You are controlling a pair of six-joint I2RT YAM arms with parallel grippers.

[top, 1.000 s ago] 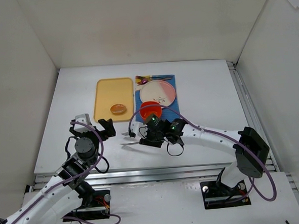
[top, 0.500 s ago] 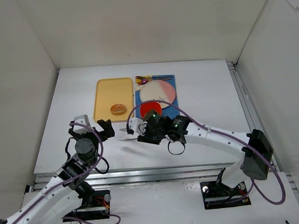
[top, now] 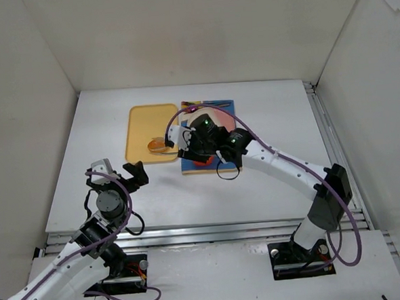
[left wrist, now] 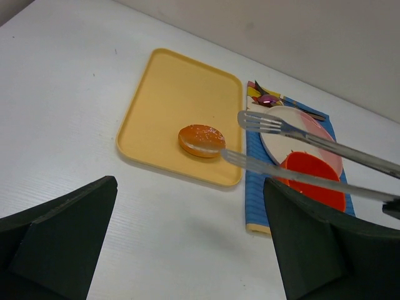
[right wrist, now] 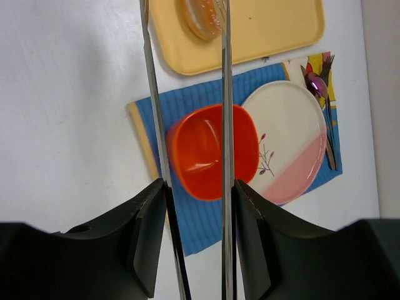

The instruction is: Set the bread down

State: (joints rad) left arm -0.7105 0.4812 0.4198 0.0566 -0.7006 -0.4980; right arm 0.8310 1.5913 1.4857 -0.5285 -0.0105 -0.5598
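Golden-brown, found the bread (left wrist: 201, 140) on the yellow tray (left wrist: 181, 87), toward its near right corner. Saw metal tongs (right wrist: 225, 156) pinched in the narrow right gripper (right wrist: 197, 206), tips just beside the bread. Saw the left gripper (left wrist: 190, 231) spread wide, well apart.

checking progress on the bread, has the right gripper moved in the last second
Yes. The right gripper moved toward the far wall, from in front of the blue mat to the yellow tray's near right corner.
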